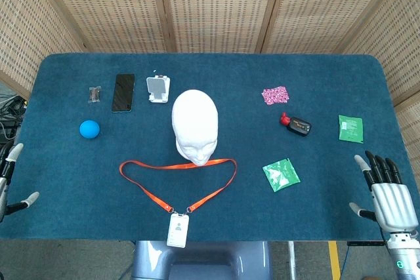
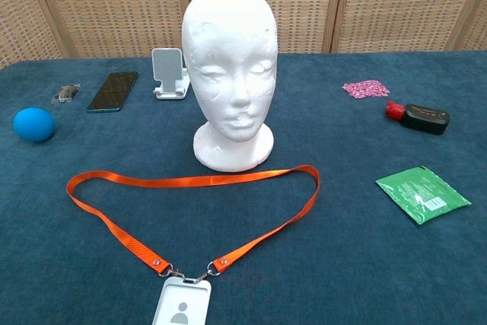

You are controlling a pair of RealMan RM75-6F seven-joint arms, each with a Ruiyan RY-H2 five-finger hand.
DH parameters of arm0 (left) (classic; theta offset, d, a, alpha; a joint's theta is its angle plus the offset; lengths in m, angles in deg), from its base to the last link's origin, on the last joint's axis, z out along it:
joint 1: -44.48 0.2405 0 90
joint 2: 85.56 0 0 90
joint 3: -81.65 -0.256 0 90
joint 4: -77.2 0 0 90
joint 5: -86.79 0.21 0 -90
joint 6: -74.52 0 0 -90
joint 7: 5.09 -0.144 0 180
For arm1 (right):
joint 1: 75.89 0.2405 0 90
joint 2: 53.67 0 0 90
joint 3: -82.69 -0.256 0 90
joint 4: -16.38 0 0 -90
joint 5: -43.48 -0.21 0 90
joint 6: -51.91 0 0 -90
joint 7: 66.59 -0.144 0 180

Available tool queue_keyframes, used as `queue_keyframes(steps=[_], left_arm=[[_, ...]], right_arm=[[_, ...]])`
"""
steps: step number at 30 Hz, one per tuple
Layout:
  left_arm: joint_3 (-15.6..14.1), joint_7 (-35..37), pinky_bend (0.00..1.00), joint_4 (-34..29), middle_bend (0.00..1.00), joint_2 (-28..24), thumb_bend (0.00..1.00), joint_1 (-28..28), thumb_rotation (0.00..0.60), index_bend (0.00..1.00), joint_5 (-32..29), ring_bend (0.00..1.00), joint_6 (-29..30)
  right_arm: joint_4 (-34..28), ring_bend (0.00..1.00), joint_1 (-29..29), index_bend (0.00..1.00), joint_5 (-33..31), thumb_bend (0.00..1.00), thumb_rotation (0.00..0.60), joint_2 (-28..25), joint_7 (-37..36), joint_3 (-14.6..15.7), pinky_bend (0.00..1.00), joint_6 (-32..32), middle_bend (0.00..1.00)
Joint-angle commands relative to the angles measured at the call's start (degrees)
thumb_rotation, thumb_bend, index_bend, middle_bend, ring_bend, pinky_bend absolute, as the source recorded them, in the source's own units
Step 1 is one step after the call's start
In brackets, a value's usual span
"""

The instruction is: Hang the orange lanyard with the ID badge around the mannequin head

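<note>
A white foam mannequin head (image 1: 195, 125) (image 2: 230, 74) stands upright in the middle of the blue table, face toward me. In front of it the orange lanyard (image 1: 177, 185) (image 2: 190, 182) lies flat in a wide loop, its far strap just before the head's base. The ID badge (image 1: 177, 230) (image 2: 181, 306) is clipped at the near end, by the table's front edge. My right hand (image 1: 387, 191) hovers at the front right corner, fingers spread, holding nothing. My left hand (image 1: 9, 181) shows only partly at the left edge, fingers apart and empty. Neither hand appears in the chest view.
Left of the head lie a blue ball (image 1: 90, 128), a black phone (image 1: 123, 92), a small clip (image 1: 96, 94) and a white phone stand (image 1: 157, 88). On the right are a pink patch (image 1: 275, 95), a black and red bottle (image 1: 296, 124) and two green packets (image 1: 281, 174) (image 1: 350, 128).
</note>
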Motion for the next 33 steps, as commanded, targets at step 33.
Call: queue_keyframes(steps=[33], left_arm=[[1.90,-3.79,0.00,2.54,0.00,3.00,0.00,-2.97,0.600,0.00,-5.94,0.00,-6.06]], right_arm=[[5.51,0.00,26.99,0.37,-23.98,0.33,0.600,15.20,-5.81,-10.64,0.00,-37.61,0.00]])
